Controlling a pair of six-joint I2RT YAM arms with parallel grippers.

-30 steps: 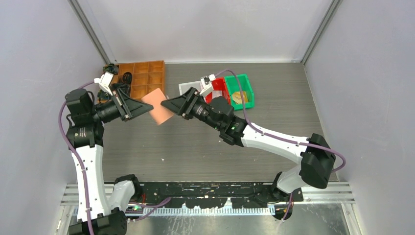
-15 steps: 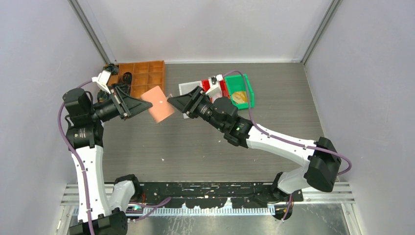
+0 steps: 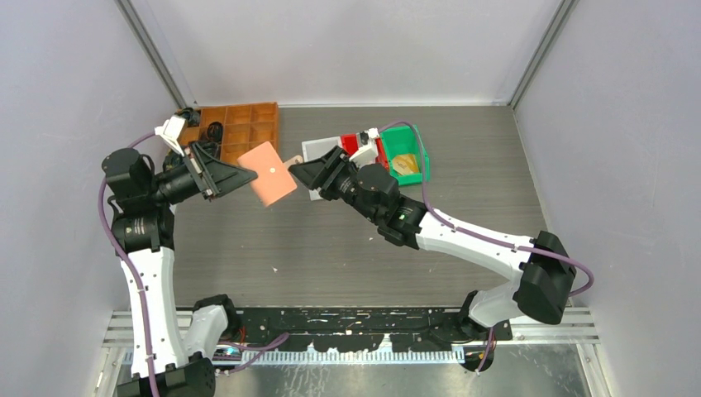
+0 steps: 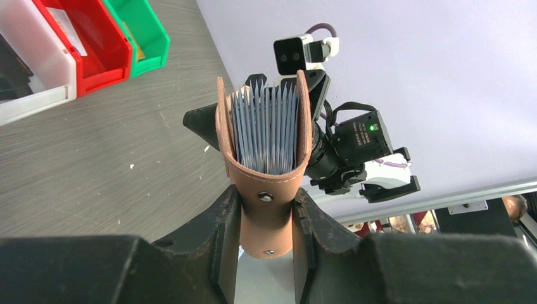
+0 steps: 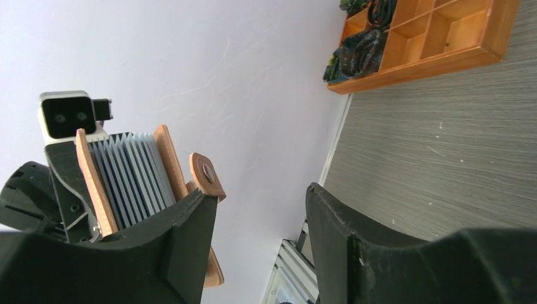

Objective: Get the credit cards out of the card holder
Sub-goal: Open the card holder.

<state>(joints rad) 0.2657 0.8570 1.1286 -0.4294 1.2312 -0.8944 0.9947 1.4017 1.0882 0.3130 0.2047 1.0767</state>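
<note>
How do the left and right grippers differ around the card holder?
The left gripper is clamped on the card holder at its folded end; the right gripper grips nothing. The left's jaws press the holder, while the right's stand apart around an empty gap. The left sits at the holder's fold, the right at its open end, beside the tan tab. Both are dark two-finger grippers pointing toward each other.

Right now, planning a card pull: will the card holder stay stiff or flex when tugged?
The card holder probably flexes: its sides bow around the fanned grey pockets. Likely light, as the left gripper holds it aloft by one end; it may pivot.
</note>
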